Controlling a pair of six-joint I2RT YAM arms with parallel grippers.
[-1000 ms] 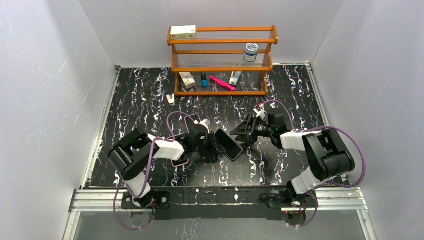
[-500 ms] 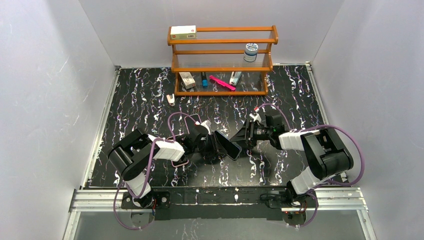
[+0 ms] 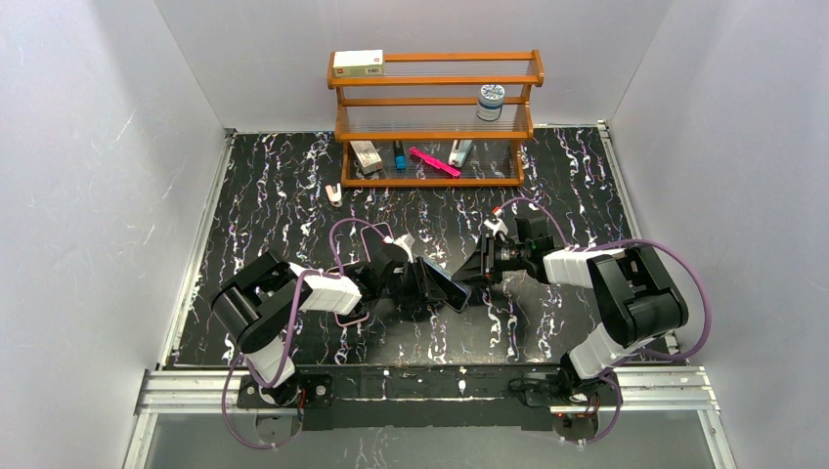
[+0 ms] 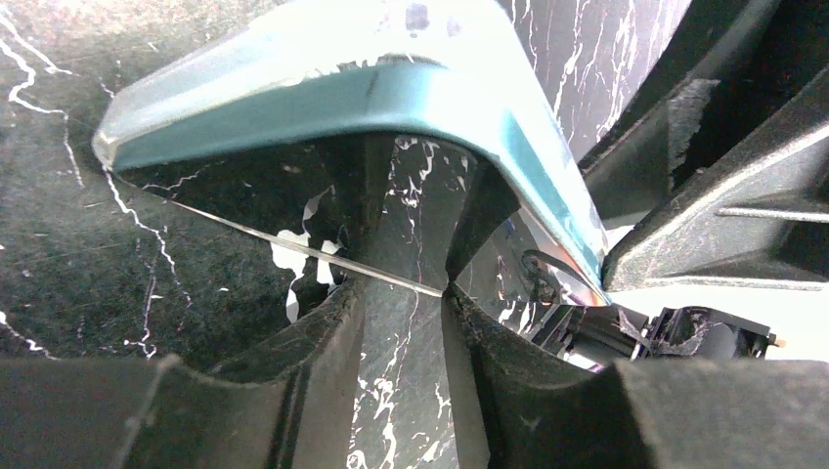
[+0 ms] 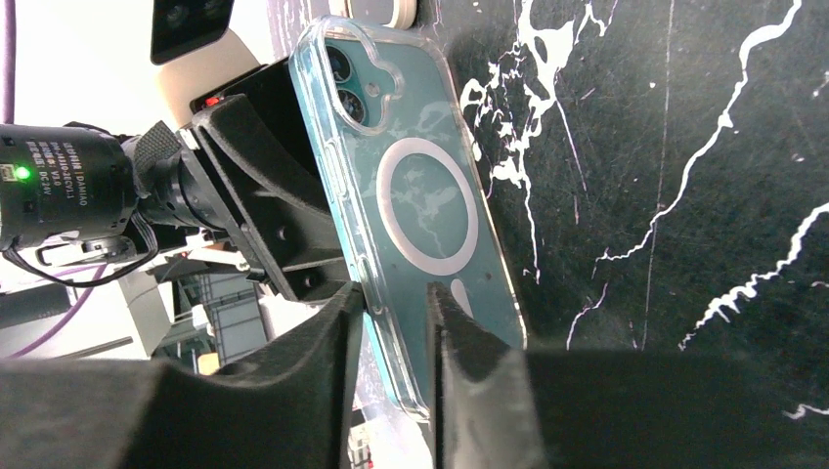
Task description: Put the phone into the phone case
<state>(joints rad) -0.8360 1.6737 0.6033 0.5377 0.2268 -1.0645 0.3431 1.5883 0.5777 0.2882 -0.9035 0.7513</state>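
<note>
While both arms meet over the middle of the counter [image 3: 293,195], the phone [image 5: 420,225] stands between them, with the left pincer [image 3: 422,281] at one side and the right pincer [image 3: 471,274] at the other. The teal phone appears to sit already inside the clear phone case [image 5: 327,156], because the ring and the lens cut-out of the case lie over its back. Whether every edge is fully pressed in, the views do not show.

In the right wrist view the long axis of the phone runs away from the fingers, with the lens end farthest and the lower end near them. The right pincer is not pinching the phone; its fingertips are against the back and the long edge. In the left wrist view the fingers of the left pincer both stand at the screen side of the phone, but it is not possible to tell if they press on it or only stand close.

So neither arm is nearer; both are at the phone. The next move probably depends on the right pincer. If the left one moves away, the phone is propped from one side only and may tilt.
</note>
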